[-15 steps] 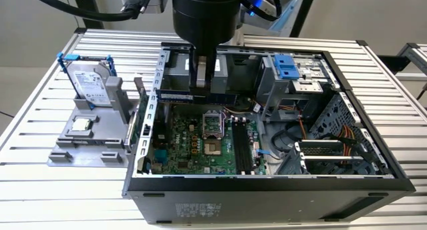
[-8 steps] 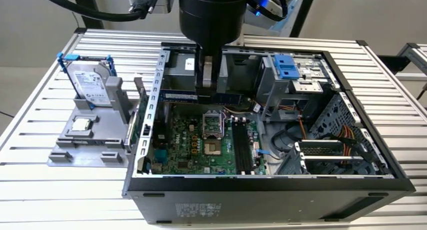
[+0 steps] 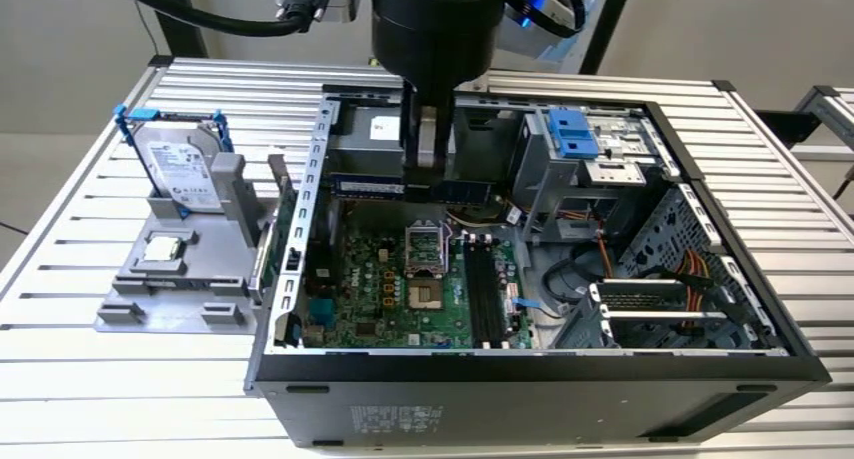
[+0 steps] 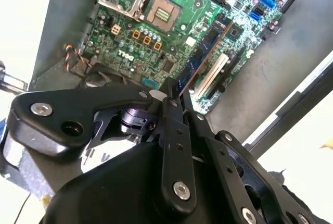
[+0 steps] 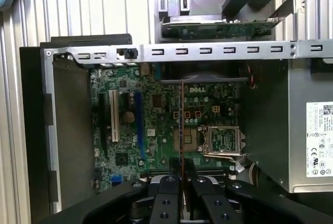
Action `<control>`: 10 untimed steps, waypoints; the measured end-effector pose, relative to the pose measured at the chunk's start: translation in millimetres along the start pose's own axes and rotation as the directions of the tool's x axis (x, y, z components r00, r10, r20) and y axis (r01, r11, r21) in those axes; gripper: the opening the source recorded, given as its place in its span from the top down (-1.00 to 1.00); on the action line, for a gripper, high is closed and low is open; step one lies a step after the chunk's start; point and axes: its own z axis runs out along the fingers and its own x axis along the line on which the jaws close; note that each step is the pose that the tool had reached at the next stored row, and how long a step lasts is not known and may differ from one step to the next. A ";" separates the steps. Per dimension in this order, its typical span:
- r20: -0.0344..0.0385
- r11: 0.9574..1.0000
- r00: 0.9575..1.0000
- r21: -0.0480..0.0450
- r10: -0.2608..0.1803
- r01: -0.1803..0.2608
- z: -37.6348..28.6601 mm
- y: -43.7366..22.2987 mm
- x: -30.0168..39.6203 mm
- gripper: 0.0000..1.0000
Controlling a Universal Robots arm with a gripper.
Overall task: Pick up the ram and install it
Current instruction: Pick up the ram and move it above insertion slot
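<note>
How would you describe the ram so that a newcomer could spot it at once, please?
Find the open computer case; the gripper hangs over its green motherboard. Clamped in it is the ram, a thin, long, dark blue-green stick, unlike the silver hard drive standing in a blue frame outside the case.

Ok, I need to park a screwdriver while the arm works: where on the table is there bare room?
The table is bare at the exterior view's left, on the camera's side of the grey fixture, and beyond it by the far edge. The open case is crowded: motherboard, cables, drive cage, and the gripper holding the ram over the board.
</note>
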 end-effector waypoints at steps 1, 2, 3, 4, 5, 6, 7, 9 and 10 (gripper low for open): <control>0.000 1.000 1.000 0.000 0.000 0.000 0.0 -1.5 -0.7 1.00; 0.000 1.000 1.000 0.000 0.000 0.000 -0.1 -3.0 -1.4 1.00; 0.000 1.000 1.000 0.000 0.000 0.000 -0.1 -4.6 -2.1 1.00; 0.000 1.000 1.000 0.000 0.000 0.000 -0.1 -6.3 -2.8 1.00; 0.000 1.000 1.000 0.000 0.000 0.000 -0.2 -8.1 -3.6 1.00; 0.000 1.000 1.000 0.000 0.000 0.000 -0.2 -9.8 -4.2 1.00; 0.000 1.000 1.000 0.000 0.000 0.000 -0.2 -11.5 -4.9 1.00; 0.000 1.000 1.000 0.000 0.000 0.000 -0.3 -14.7 -6.3 1.00; 0.000 1.000 1.000 0.000 0.000 0.000 -0.3 -16.4 -7.1 1.00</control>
